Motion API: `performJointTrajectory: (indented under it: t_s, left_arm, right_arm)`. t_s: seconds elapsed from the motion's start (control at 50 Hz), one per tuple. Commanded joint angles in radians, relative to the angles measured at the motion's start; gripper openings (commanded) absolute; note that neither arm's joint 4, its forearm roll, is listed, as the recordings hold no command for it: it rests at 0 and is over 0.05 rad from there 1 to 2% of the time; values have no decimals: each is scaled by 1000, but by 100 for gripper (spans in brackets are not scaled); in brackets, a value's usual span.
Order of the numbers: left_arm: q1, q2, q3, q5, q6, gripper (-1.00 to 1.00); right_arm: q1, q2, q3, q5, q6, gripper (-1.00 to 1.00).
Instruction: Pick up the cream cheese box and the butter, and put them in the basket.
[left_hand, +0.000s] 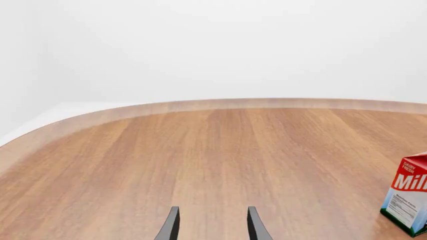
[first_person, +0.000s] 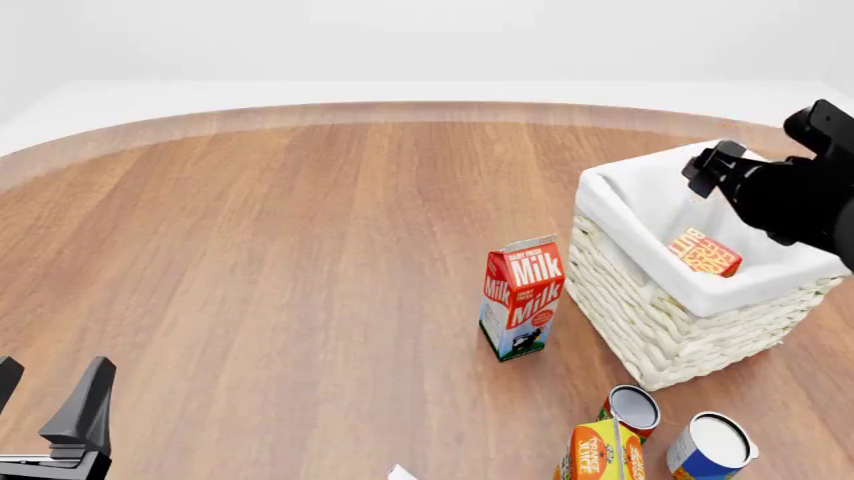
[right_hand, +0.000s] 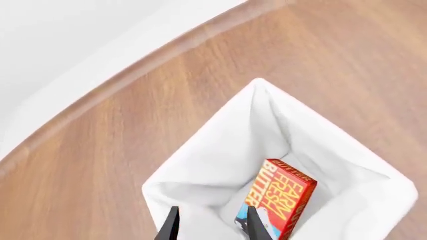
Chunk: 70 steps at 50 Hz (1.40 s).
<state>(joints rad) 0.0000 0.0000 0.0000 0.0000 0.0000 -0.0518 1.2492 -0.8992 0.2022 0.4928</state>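
Note:
The cream-white wicker basket (first_person: 647, 315) stands at the right of the table, its white liner (right_hand: 220, 150) folded over the rim. The butter (first_person: 703, 252), a red and orange box, lies tilted inside it (right_hand: 283, 197). A small white-and-blue corner (right_hand: 245, 218) shows under the butter; I cannot tell whether it is the cream cheese box. My right gripper (first_person: 701, 172) hangs open and empty above the basket, just over the butter (right_hand: 212, 225). My left gripper (first_person: 47, 395) is open and empty low over the table's near left (left_hand: 212, 227).
A red-and-white milk carton (first_person: 523, 297) stands upright left of the basket, also at the edge of the left wrist view (left_hand: 408, 200). Two cans (first_person: 630, 408) (first_person: 707, 445) and an orange juice carton (first_person: 601, 452) crowd the near right. The table's curved far edge (first_person: 400, 112) runs behind.

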Motion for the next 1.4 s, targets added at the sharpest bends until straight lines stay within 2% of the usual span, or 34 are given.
performJointTrajectory:
  t_s: [0.02,0.04,0.14,0.16,0.2,0.28,0.32,0.4,0.46,0.48,0.52,0.54,0.6,0.74,1.06,1.4]
  left_arm:
    - [0,0,0,0,0,100]
    - [0,0,0,0,0,100]
    - [0,0,0,0,0,100]
    - [0,0,0,0,0,100]
    - [0,0,0,0,0,100]
    - [0,0,0,0,0,100]
    - [0,0,0,0,0,100]
    - [0,0,0,0,0,100]
    - [0,0,0,0,0,100]
    - [0,0,0,0,0,100]
    - [0,0,0,0,0,100]
    - [0,0,0,0,0,100]
    - [0,0,0,0,0,100]
    - [0,0,0,0,0,100]
    - [0,0,0,0,0,100]
    - [0,0,0,0,0,100]
  right_arm:
    - [57,-72,-4,51,-13,100]
    - [134,-142,-14,112,-26,100]
    - [172,-172,-30,145,-37,100]
    - [208,-199,-50,179,-49,100]
    - [221,-204,-56,191,-55,100]
    - [300,-249,-111,277,-89,100]
    - [306,-255,-107,277,-94,100]
    - [381,-287,-122,320,-113,100]
    - [390,-291,-126,328,-124,100]
    - [436,-304,-135,350,-136,100]
    - [436,-304,-135,350,-136,100]
    - [494,-305,-148,378,-166,100]
    - [529,-307,-171,400,-182,100]
    - [624,-271,-172,389,-201,100]
    - [766,-204,-178,372,-223,100]
    - [870,-159,-165,365,-244,100]
